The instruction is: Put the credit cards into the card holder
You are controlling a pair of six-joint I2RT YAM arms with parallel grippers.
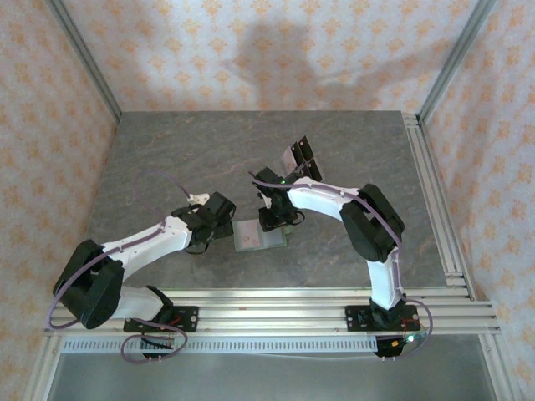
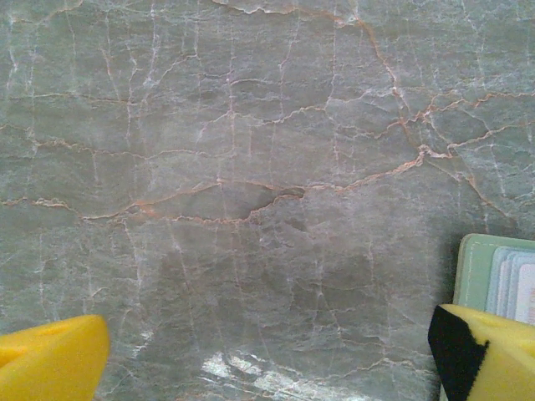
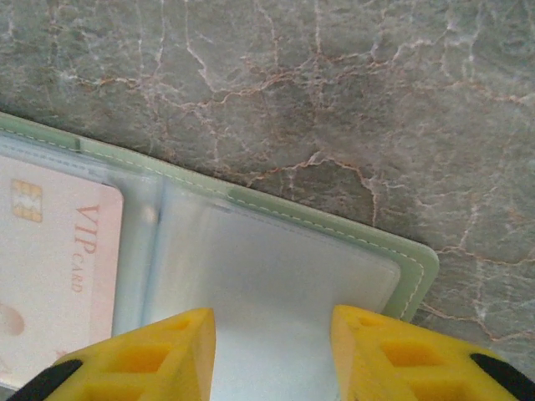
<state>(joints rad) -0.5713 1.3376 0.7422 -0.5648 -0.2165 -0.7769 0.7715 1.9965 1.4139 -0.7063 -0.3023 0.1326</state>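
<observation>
- Table (image 1: 167, 159): grey stone-look slab w/ rusty veins, flat and hard. A card lying on it gives you little edge to get under.
- Left gripper (image 2: 267, 368): released, jaws fully apart, nothing betw. them. It sits over bare table just beside the holder's edge.
- Right gripper (image 3: 272, 355): yellow fingers (image 3: 142, 359) partway apart, right over the holder's clear pocket. You're not pinching anything.
- Card holder (image 1: 257, 236): lies open flat betw. the 2 grippers. Soft sage-green cover, stitched rim, rounded corners, filmy clear sleeves.
- Card rack (image 1: 299, 156): dark, upright, slotted, a pale pink card at its side, farther back and apart from the holder.
- VIP card (image 3: 58, 267): pale pink w/ gold chip, looks tucked in a sleeve.
- Step, my read: mid-task, one card in, the rest to go.
- Next, prob.: fetch a card from the rack, grip it by the edges and slide it into the empty sleeve, w/ the left gripper pinning the holder.
</observation>
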